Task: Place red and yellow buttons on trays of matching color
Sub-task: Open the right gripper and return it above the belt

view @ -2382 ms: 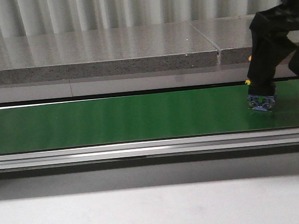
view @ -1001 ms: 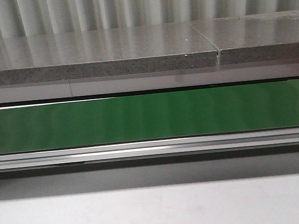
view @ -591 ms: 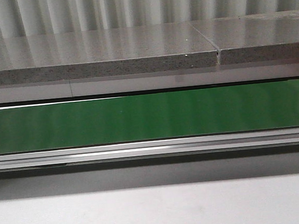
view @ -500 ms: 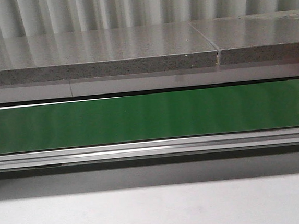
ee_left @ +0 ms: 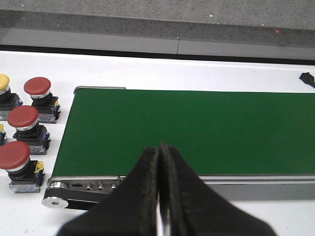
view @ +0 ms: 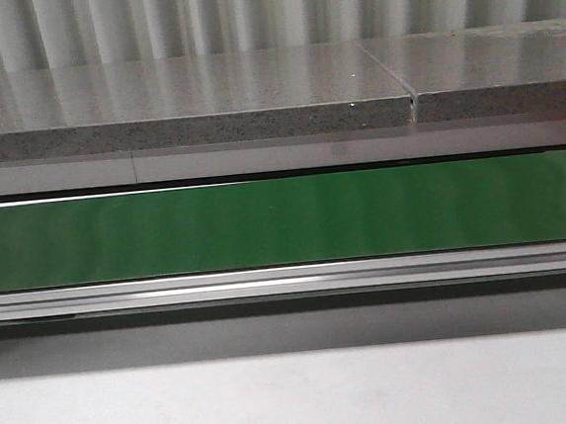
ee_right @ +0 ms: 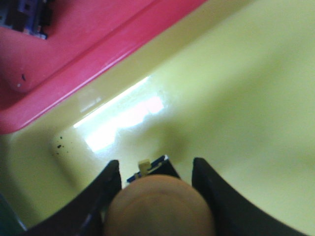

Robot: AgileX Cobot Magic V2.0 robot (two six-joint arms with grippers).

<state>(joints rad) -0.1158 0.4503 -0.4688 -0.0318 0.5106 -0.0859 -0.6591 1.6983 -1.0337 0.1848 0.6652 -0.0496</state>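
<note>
Grey stone ledge and corrugated wall fill the far side of my front view, and the green conveyor belt (view: pixel 284 220) runs bare across it from edge to edge. Several seconds back my right arm stood over the belt's right end, clamped on a button; now it is out of the front view altogether, so the pick came off the belt cleanly.

On the right wrist camera, the right gripper (ee_right: pixel 157 172) is clenched on a yellow button (ee_right: pixel 160 204), its fingers (ee_right: pixel 109 184) pressed to either side of the cap. It hangs just above the yellow tray (ee_right: pixel 236 98), with the red tray (ee_right: pixel 83 44) alongside. I judge the match is right and only the lowering and release remain.

My left gripper (ee_left: pixel 158 169) is pinched closed on nothing, hovering at the near edge of the belt's left end. Three red buttons (ee_left: pixel 22 117) and a second yellow button (ee_left: pixel 3 81) wait on the white table (ee_left: pixel 147 78) beside it.
</note>
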